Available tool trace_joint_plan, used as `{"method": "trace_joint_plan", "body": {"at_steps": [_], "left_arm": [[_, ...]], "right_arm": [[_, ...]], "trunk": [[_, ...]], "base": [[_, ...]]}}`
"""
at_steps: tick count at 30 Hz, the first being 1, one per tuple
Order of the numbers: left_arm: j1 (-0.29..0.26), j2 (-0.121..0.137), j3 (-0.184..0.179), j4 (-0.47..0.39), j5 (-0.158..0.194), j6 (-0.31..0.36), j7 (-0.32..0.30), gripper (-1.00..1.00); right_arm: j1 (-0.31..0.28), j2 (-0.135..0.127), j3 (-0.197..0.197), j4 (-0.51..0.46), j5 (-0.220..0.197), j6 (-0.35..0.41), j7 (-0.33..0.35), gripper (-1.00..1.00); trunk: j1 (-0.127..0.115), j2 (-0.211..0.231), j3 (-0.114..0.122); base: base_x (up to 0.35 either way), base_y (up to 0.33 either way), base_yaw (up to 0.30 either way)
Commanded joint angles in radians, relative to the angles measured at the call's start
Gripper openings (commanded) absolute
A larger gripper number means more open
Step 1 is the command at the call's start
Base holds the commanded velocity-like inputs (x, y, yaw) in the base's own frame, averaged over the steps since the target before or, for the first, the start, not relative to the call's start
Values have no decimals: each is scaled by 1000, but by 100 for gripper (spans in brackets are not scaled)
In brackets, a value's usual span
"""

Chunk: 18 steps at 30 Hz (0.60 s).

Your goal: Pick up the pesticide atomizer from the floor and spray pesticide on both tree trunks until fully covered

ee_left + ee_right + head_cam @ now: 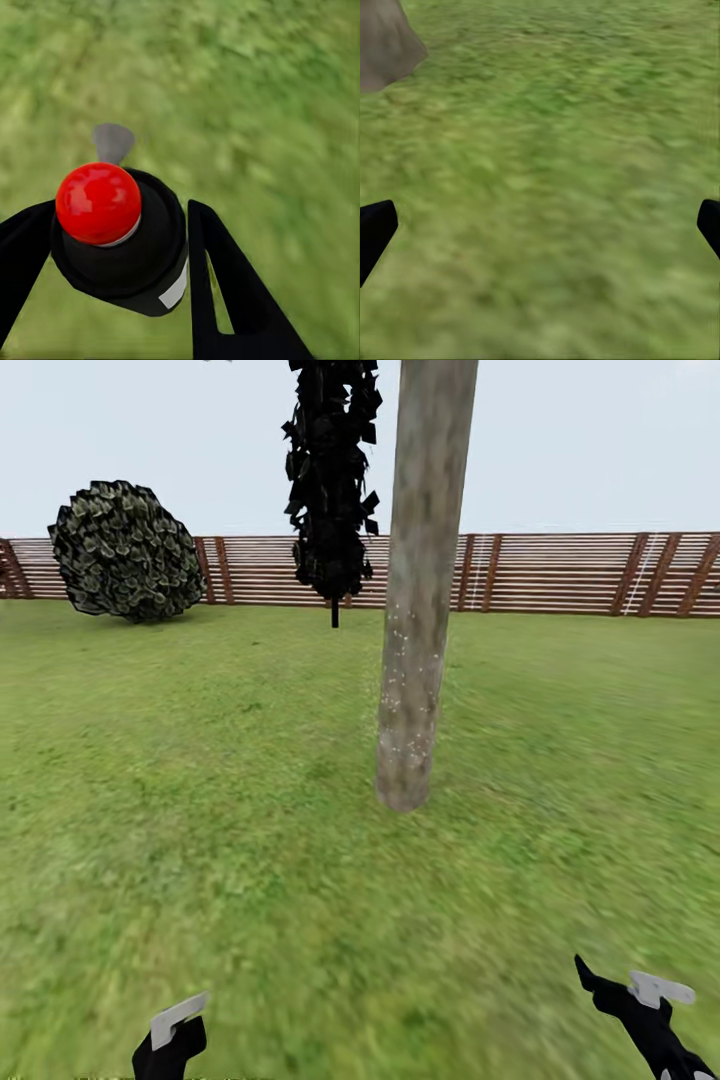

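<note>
The pesticide atomizer (120, 259) is a small black body with a red ball (97, 202) on top and a grey spout. My left gripper (112, 225) is shut on it above the grass. In the head view that left gripper (170, 1040) sits at the lower left edge. A grey-brown mottled tree trunk (420, 610) rises from the lawn straight ahead, a few steps beyond both grippers, with small pale specks on its lower half. My right gripper (640, 1005) hangs low at the right, open and empty (540, 225). The trunk's base (382, 45) shows beyond it.
Grass lawn (200, 810) spreads all around the trunk. A dark narrow cypress-like tree (332, 480) stands behind it, and a round bush (125, 550) at the far left. A brown slat fence (560, 575) closes the back.
</note>
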Motion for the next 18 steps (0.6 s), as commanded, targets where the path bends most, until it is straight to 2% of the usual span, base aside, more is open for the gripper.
{"method": "trace_joint_plan", "body": {"at_steps": [1, 18], "left_arm": [[0, 0, 0, 0, 0, 0, 0, -100], [0, -1, 0, 0, 0, 0, 0, -100]], "right_arm": [[0, 0, 0, 0, 0, -1, 0, 100], [0, 0, 0, 0, 0, -1, 0, 100]], "trunk": [[0, 0, 1], [0, 0, 17]], "base": [[0, 0, 219], [0, 0, 234]]}}
